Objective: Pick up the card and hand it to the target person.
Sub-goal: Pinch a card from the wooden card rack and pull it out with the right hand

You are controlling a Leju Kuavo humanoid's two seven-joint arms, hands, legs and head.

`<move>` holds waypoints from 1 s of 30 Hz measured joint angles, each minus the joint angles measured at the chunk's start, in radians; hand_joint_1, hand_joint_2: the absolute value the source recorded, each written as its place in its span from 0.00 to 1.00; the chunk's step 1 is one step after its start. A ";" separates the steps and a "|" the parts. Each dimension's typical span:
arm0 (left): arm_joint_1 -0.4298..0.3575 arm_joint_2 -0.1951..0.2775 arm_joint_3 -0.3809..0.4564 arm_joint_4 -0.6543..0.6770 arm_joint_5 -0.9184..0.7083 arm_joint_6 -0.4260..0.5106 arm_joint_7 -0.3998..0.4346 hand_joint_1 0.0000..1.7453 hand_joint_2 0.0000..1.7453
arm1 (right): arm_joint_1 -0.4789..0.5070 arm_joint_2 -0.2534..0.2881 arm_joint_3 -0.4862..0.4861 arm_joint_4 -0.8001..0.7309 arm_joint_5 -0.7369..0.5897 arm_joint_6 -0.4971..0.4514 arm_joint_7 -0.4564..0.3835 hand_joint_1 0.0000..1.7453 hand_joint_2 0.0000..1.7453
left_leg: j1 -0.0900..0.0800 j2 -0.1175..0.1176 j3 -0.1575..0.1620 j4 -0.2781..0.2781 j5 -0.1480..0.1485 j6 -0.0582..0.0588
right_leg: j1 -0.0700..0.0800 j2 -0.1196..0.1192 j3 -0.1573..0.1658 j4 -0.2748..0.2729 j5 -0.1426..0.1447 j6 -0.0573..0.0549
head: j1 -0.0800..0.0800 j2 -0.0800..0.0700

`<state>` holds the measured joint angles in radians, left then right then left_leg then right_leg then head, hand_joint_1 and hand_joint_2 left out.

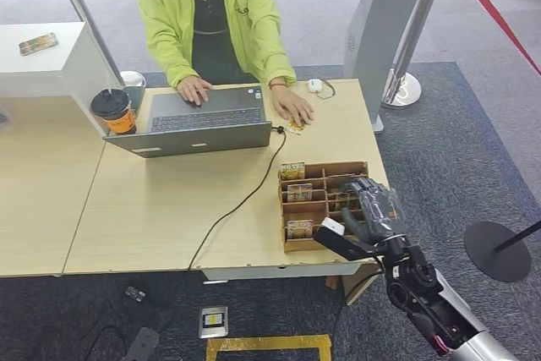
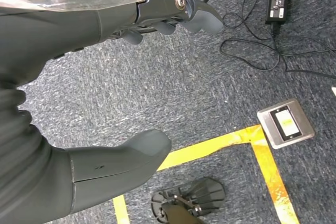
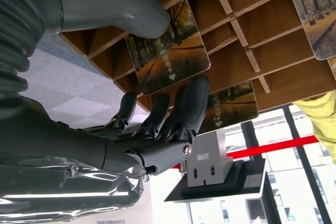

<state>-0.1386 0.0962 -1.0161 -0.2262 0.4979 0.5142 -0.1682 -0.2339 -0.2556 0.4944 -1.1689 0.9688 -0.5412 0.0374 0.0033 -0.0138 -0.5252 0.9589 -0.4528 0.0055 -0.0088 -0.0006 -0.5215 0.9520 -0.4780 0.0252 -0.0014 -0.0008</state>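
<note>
A wooden card box (image 1: 314,244) with compartments stands at the near right corner of the table (image 1: 160,209). My right hand (image 1: 372,209) hovers over its right half. In the right wrist view the right hand (image 3: 158,129) is open beside an autumn-picture card (image 3: 174,56), in front of the box dividers (image 3: 245,51). More cards (image 1: 299,193) sit in the left compartments. The person (image 1: 214,14) in a yellow-green jacket sits across the table, one hand on the laptop and the other on the table. My left hand (image 2: 71,30) hangs over the carpet, fingers apart, holding nothing.
A grey laptop (image 1: 204,120), a coffee cup (image 1: 113,111), a mouse (image 1: 314,84) and a black cable (image 1: 243,200) lie on the table. A grey kiosk post (image 1: 389,14) stands at the far right. A stanchion base (image 1: 498,251) sits on the carpet to my right.
</note>
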 joint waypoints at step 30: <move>0.002 -0.001 0.000 0.000 0.009 0.000 -0.003 0.00 1.00 | 0.018 -0.008 -0.001 -0.093 0.022 0.045 0.043 1.00 1.00 | 0.000 0.000 0.001 0.000 0.000 0.000 | 0.000 0.000 0.000 0.000 0.000 0.000 | 0.000 0.000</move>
<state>-0.1371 0.0955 -1.0160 -0.2262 0.5074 0.5142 -0.1710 -0.2161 -0.2633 0.4933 -1.2622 0.9904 -0.4964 0.0808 0.0033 -0.0134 -0.5246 0.9590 -0.4526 0.0055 -0.0089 -0.0005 -0.5216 0.9519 -0.4777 0.0254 -0.0010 -0.0008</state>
